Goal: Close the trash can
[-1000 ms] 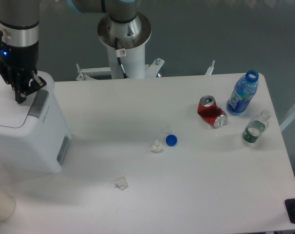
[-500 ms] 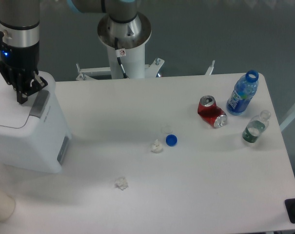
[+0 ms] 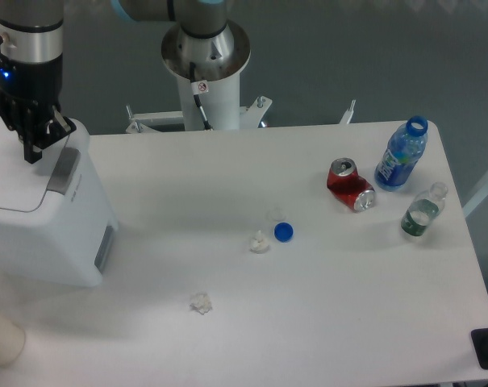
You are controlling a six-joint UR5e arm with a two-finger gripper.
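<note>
The trash can [image 3: 42, 226] is a large white boxy bin at the table's left edge, with its flat white lid [image 3: 14, 173] lying down on top, a grey latch tab [image 3: 63, 171] and a small grey side panel [image 3: 105, 246]. My gripper [image 3: 34, 151] hangs from the black wrist just above the lid's right rear corner, next to the latch tab. Its dark fingers sit close together with nothing between them. I cannot tell whether the fingertips touch the lid.
A crushed red soda can [image 3: 350, 185], a blue bottle [image 3: 402, 155] and a clear bottle [image 3: 423, 211] lie at the right. A blue cap [image 3: 283, 232] and two crumpled paper bits [image 3: 260, 242] [image 3: 200, 303] sit mid-table. The robot's base [image 3: 205, 64] stands behind.
My gripper has risen slightly from the lid near the latch tab. The trash can and the other objects have not moved.
</note>
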